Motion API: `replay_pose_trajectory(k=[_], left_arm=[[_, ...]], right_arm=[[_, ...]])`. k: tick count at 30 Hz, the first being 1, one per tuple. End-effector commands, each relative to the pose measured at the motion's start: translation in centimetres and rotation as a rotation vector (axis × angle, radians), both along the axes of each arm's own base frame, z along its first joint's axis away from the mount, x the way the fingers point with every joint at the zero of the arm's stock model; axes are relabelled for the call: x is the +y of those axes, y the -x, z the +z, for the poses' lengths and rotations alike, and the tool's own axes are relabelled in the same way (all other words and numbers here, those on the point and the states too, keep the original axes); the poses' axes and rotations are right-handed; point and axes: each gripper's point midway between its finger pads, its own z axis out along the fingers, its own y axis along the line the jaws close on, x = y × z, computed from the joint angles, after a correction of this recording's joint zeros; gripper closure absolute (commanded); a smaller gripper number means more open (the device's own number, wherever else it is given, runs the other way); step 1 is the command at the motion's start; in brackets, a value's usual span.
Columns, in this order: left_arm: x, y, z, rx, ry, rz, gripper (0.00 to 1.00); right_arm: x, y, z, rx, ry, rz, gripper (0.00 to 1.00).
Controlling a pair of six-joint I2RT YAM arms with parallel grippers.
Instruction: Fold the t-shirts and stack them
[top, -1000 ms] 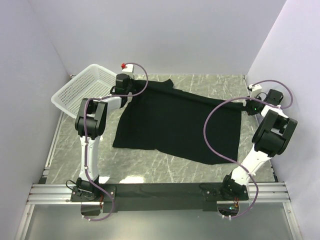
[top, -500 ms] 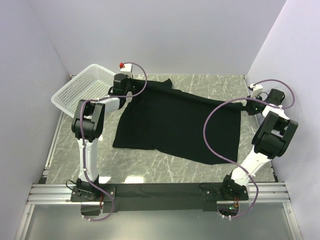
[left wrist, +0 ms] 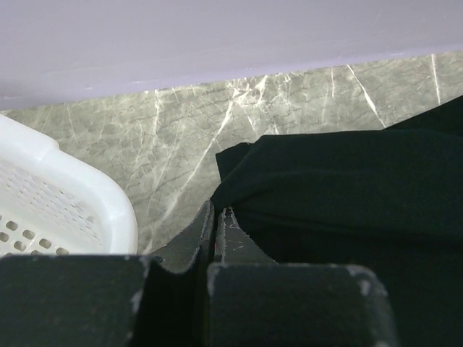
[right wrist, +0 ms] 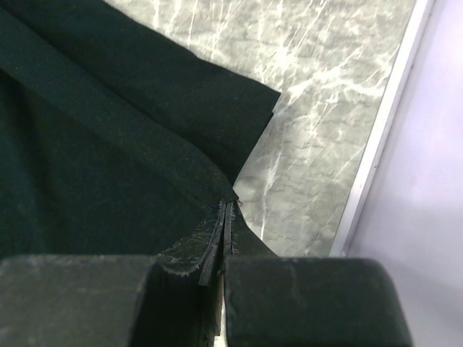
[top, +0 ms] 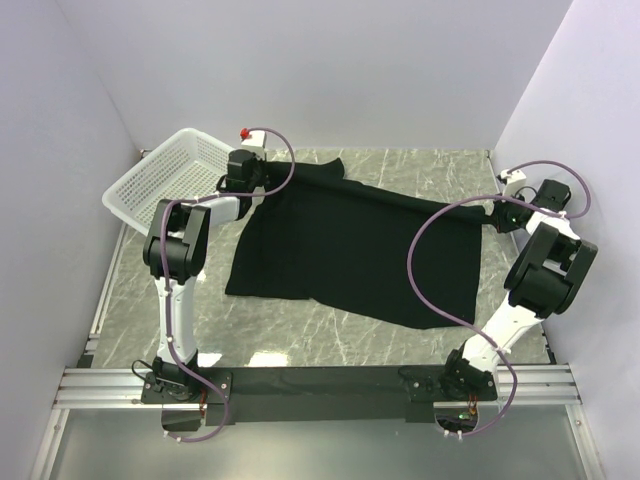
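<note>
One black t-shirt [top: 350, 245] lies spread flat across the marble table, wider than the basket. My left gripper [top: 262, 187] is at its far left corner, shut, with the folded cloth edge [left wrist: 325, 181] pinched at the tips of my left gripper [left wrist: 219, 211]. My right gripper [top: 491, 217] is at the shirt's far right corner. In the right wrist view my right gripper [right wrist: 226, 206] is shut on the hem where the cloth [right wrist: 94, 144] ends. No second shirt and no light-blue mark show.
A white mesh basket [top: 165, 180] sits tilted at the far left, right beside my left gripper; its rim shows in the left wrist view [left wrist: 79, 184]. The table's metal edge rail [right wrist: 380, 137] and the side wall run close to my right gripper. The back wall is just beyond the shirt.
My left arm shifted slightly left and a touch toward the front with the shirt corner. My right wrist moved a little to the right and toward the front. The shirt's far edge is drawn a bit straighter.
</note>
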Motion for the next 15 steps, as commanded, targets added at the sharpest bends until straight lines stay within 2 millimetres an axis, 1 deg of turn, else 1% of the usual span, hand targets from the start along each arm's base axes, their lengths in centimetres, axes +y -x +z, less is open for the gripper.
replay_pose_trajectory(k=[1,2,4,5,6,7,9,15], left_arm=[[0.6,-0.4,4.8,-0.091,-0.012,0.006,0.99],[0.7,-0.3,4.3,-0.063,-0.024,0.004,0.99],[0.5,-0.4,4.3,-0.048,-0.029,-0.003,0.99],[0.6,-0.3,3.8,-0.033,-0.038,-0.005,0.99],[0.6,-0.2,4.3,-0.041,-0.039,-0.008,0.99],[0.6,0.1,3.9,-0.035,-0.041,-0.013,0.99],[0.5,0.2,4.3,-0.047,-0.037,-0.019,0.99],[0.2,0.7,4.0,-0.028,-0.035,-0.042,0.99]], right_arm=[[-0.9,0.0,1.4,-0.018,0.03,0.009,1.0],[-0.9,0.0,1.3,-0.013,0.029,0.014,1.0],[-0.9,0.1,1.1,-0.006,0.028,0.012,1.0],[-1.1,0.1,1.0,-0.003,0.034,0.006,1.0],[-1.1,0.1,0.9,0.0,0.035,0.002,1.0],[-1.2,0.1,0.9,-0.002,0.038,-0.002,1.0],[-1.6,0.1,0.7,0.002,0.044,-0.015,1.0],[-2.0,-0.1,0.6,0.005,0.043,-0.03,1.0]])
